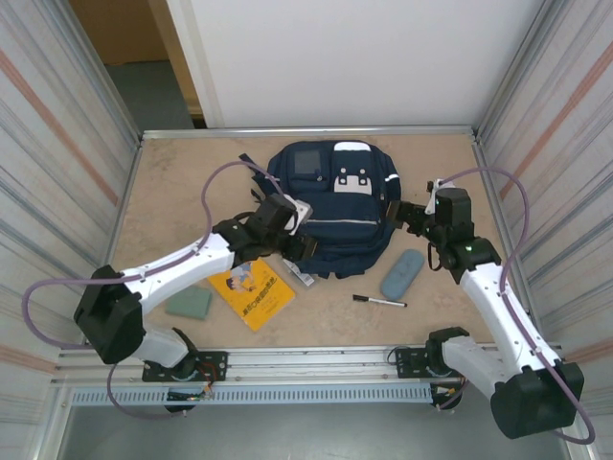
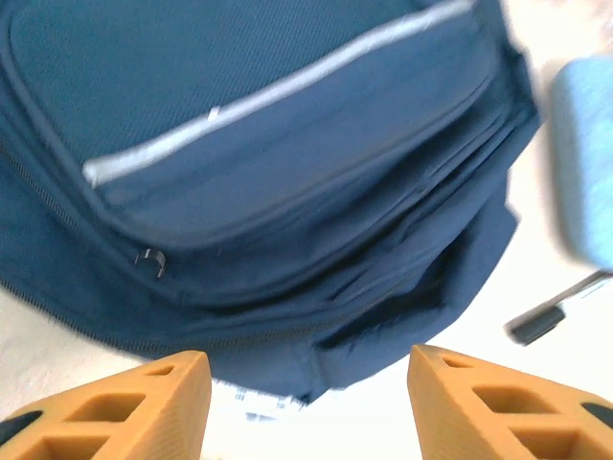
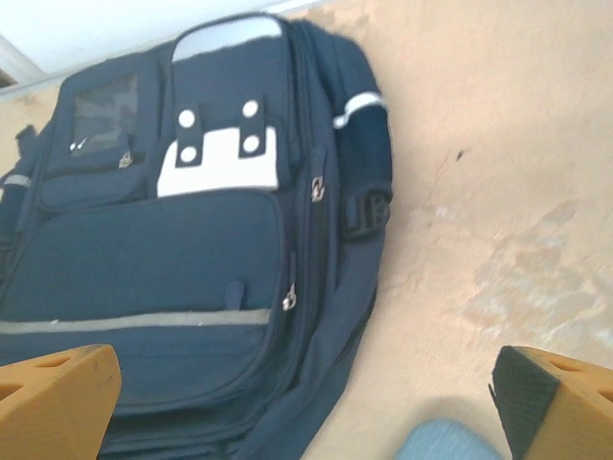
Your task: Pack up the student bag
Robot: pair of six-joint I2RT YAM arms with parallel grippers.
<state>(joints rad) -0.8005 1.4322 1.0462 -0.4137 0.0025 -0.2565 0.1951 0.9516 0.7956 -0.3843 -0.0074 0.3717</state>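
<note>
Two-arm inward reach flanking student bag (image 1: 335, 206), left fingers (image 2: 144, 402) parted, right fingers (image 3: 57, 393) wide; both empty

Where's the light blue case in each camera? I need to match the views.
Top: the light blue case lies right of the backpack, near its front corner.
Left wrist: blurred at the right edge.
Right wrist: at the bottom edge.
Shared landmark: the backpack's grey stripe.

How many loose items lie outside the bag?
5: green block and yellow book at near left; white packet poking from under the bag at its near edge; black pen and blue case at near right. Others may hide under it.
</note>
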